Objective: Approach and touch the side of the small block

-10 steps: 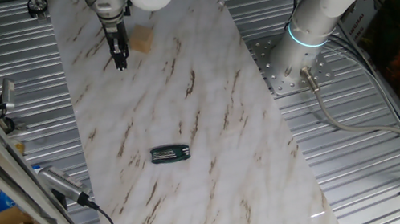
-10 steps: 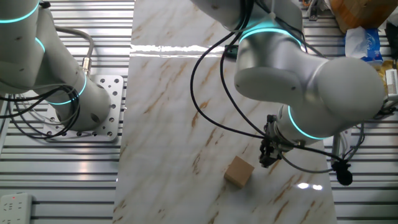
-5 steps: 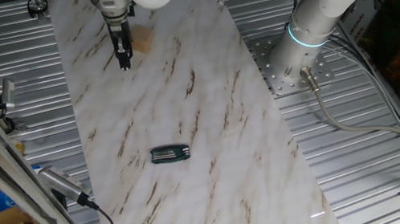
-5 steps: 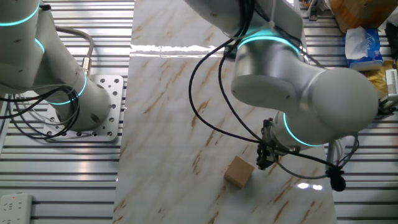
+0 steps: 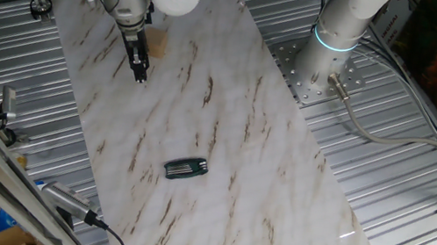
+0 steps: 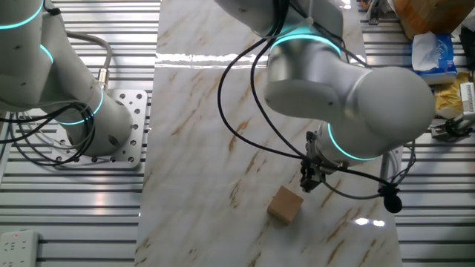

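Observation:
The small block (image 6: 285, 205) is a light tan cube on the marble board, near its front edge in the other fixed view. In one fixed view the small block (image 5: 158, 42) is partly hidden behind my wrist. My gripper (image 6: 306, 185) points down with its fingers together and nothing between them. Its tip stands just off the block's upper right corner, very close; I cannot tell whether it touches. In one fixed view the gripper (image 5: 141, 75) hangs low over the board, just in front of the block.
A dark ribbed oblong object (image 5: 185, 168) lies mid-board, well away from the gripper. A second arm's base (image 5: 326, 65) stands on a metal plate beside the board and shows in the other view (image 6: 89, 119). Ribbed metal decking flanks the marble board (image 5: 241, 144).
My gripper has moved only slightly sideways along the board. The block has not moved.

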Action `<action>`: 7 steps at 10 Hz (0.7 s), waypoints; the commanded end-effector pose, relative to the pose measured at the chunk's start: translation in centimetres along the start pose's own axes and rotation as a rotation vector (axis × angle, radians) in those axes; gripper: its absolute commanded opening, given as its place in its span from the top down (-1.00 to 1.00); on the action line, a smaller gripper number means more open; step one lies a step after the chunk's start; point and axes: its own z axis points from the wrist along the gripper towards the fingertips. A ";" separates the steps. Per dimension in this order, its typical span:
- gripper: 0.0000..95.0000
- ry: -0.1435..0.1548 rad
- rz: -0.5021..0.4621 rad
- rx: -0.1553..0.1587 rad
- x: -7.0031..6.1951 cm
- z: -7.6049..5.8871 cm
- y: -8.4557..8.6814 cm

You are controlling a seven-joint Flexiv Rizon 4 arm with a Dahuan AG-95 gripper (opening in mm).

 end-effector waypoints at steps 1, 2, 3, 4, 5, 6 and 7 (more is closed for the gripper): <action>-0.60 -0.004 -0.001 0.000 0.1 -0.1 0.0; -0.60 -0.003 -0.001 -0.001 0.2 -0.2 0.0; -0.60 -0.002 -0.001 0.001 0.2 -0.6 0.1; -0.60 -0.002 -0.001 0.001 0.2 -0.7 0.1; -0.60 -0.002 -0.001 0.000 0.3 -0.7 0.1; -0.60 -0.003 -0.001 0.000 0.3 -0.7 0.1; -0.60 -0.005 -0.001 -0.001 0.3 -0.7 0.1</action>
